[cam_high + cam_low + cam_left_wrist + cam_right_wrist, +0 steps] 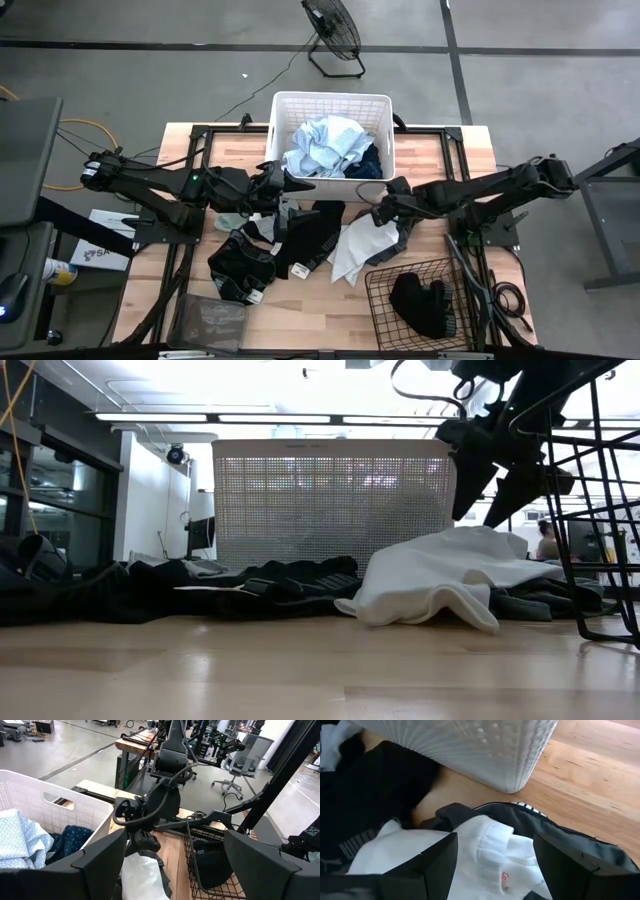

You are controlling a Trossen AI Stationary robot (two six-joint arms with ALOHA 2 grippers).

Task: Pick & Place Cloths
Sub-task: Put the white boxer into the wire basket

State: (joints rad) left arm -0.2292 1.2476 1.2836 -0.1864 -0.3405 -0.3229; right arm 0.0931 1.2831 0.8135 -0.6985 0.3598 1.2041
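A white cloth (352, 250) lies crumpled on the table over a dark grey garment (570, 845). It also shows in the low view (440, 575). My right gripper (495, 865) hangs open just above its collar (492, 845), touching nothing, and also shows in the high view (381, 212). Black cloths (310, 235) lie spread on the table's middle and left. Light blue (325, 145) and dotted navy (368, 160) cloths lie in the white laundry basket (285, 105). My left gripper (175, 870) is open and empty, raised beside the basket's near left corner (297, 187).
A black wire basket (385, 310) at the near right holds a black cloth (420, 305). A grey-green bundle (212, 322) lies at the near left edge. The laundry basket stands at the table's far middle. Bare wood shows near the front edge (300, 670).
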